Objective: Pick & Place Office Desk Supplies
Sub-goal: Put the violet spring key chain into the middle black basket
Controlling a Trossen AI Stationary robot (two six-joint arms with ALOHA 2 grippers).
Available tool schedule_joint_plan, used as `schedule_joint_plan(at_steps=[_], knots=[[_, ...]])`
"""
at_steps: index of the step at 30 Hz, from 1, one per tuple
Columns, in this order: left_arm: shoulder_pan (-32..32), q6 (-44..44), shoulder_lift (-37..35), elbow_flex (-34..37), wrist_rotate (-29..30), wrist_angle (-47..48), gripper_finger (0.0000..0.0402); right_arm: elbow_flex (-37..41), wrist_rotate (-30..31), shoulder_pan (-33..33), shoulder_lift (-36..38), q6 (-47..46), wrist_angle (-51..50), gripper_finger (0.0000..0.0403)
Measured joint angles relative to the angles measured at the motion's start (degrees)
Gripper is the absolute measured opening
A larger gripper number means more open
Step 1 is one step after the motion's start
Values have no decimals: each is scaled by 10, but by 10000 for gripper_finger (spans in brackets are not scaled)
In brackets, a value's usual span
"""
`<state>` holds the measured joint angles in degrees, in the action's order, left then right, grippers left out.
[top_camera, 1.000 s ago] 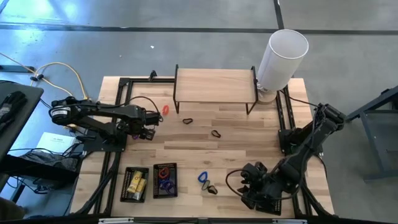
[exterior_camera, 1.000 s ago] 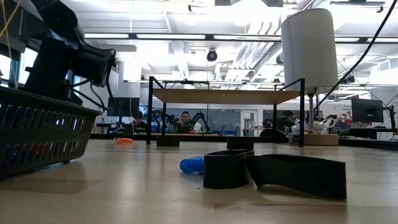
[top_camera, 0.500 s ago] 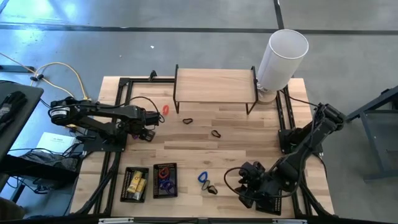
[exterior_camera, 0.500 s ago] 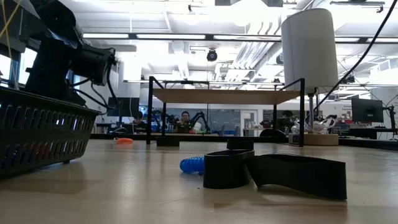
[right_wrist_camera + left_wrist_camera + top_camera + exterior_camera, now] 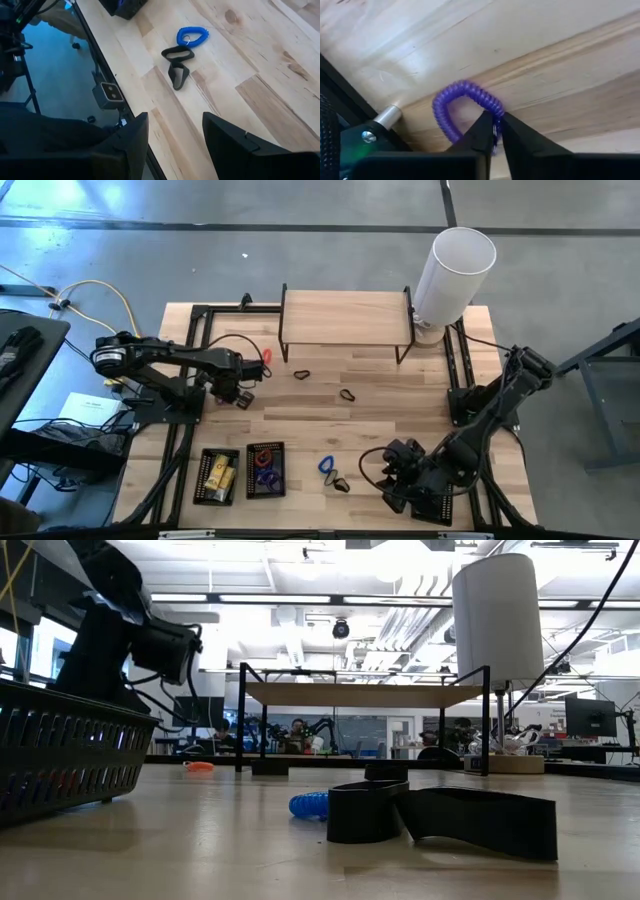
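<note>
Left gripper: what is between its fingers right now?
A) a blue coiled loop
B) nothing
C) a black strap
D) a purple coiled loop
D: in the left wrist view, the left gripper has its fingers closed on the purple coiled loop above the wooden table.

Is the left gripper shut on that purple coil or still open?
Shut on it: in the wrist view the left gripper has its jaws pinched together on the purple coil.

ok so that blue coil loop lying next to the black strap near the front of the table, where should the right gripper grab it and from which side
Probably from straight above, pinching across the coiled cord on the arc farthest from the black strap. The blue coil loop lies flat on the table with its middle open, so one finger can drop inside the ring. The right gripper is open, short of it.
</note>
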<state>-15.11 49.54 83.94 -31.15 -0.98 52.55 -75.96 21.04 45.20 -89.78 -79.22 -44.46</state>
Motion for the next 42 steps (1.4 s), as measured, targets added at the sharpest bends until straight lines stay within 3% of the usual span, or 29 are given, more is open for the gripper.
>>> schedule_joint_plan(at_steps=[2, 8, 11, 17, 22, 28, 33, 37, 42], knots=[[0, 0, 0, -1, 5, 0, 12, 0, 0, -1, 0, 0, 3, 175], [8, -17, -32, -17, 37, 24, 4, 0, 0, 0, 0, 0, 6, 175], [25, -16, -64, -45, 93, 80, 3, 0, 0, 0, 0, 0, 6, 175], [103, -17, -129, -165, 85, 190, 2, 0, -2, -4, 0, 0, 6, 175], [200, -12, -153, -282, 71, 219, 2, 0, -4, -9, 0, 34, 14, 175], [339, 5, -147, -395, 71, 195, 2, 0, -4, -22, 0, 45, 30, 175], [430, -4, -131, -437, 48, 142, 1, 0, -4, -36, 0, 45, 31, 175], [463, -40, -108, -437, 25, 94, 1, 0, -5, -52, 0, 51, 34, 175], [457, -117, -71, -436, -20, 74, 1, 0, -4, -75, 0, 87, 61, 175]])
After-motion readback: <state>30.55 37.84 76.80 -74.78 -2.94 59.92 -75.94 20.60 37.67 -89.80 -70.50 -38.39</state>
